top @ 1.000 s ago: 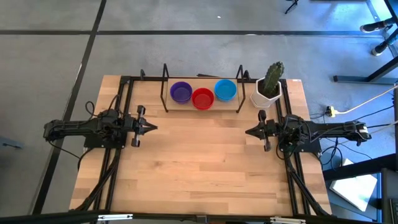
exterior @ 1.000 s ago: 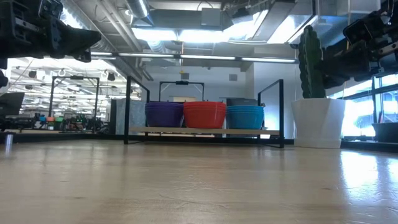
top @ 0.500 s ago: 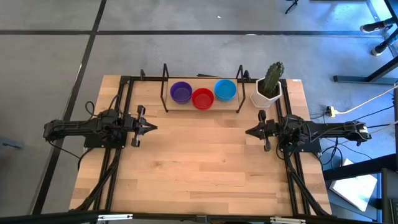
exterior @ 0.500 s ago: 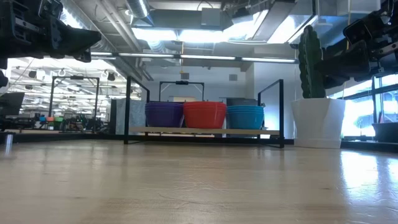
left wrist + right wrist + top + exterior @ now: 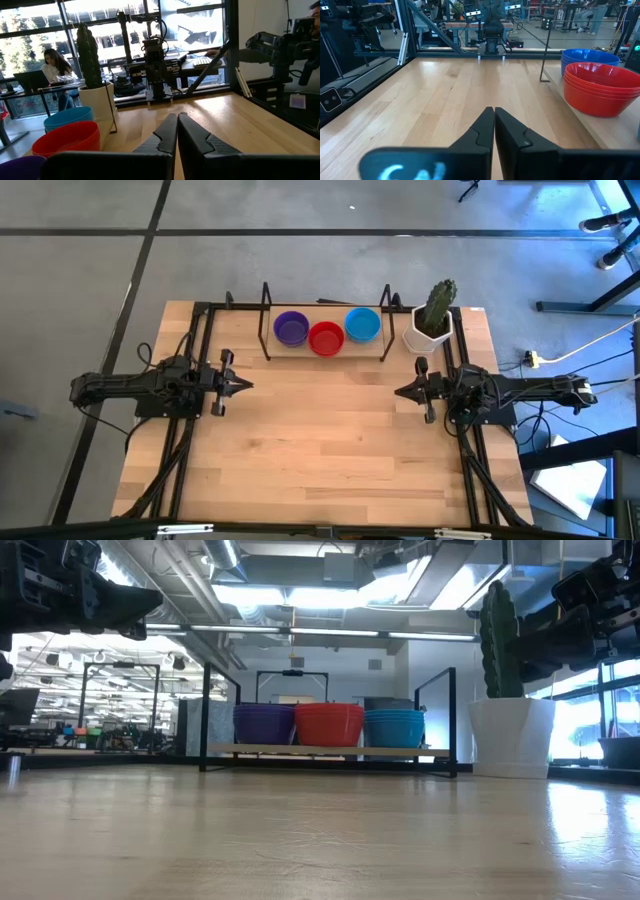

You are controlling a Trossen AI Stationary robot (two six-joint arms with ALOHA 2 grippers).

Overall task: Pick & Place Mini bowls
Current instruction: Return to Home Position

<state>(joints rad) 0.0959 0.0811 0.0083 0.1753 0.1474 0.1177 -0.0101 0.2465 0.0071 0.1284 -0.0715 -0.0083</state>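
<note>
Left gripper [image 5: 247,385] [image 5: 176,117]: fingers pressed together with nothing between them; held above the table's left side, tip pointing toward the middle.
Right gripper [image 5: 399,392] [image 5: 493,111]: closed and empty too; above the right side, tip facing the left gripper, well apart from it.
Table [image 5: 320,460]: light wood planks, with black frame rails under each arm.
Mini bowls: three stacks sorted by colour, side by side on the shelf, well apart from both grippers.
Purple mini bowls [image 5: 291,328] [image 5: 264,724]: left end of the row.
Red mini bowls [image 5: 326,338] [image 5: 329,724] [image 5: 602,87]: the middle, set slightly toward the table's centre.
Blue mini bowls [image 5: 362,324] [image 5: 394,727]: right end.
Shelf [image 5: 330,750]: low wooden board between black upright end frames, at the table's far edge.
Cactus [image 5: 438,304] [image 5: 499,640]: upright in a white pot [image 5: 510,737], just right of the shelf and near the right arm.
Room: a person [image 5: 55,62] sits at a laptop beyond the table.
</note>
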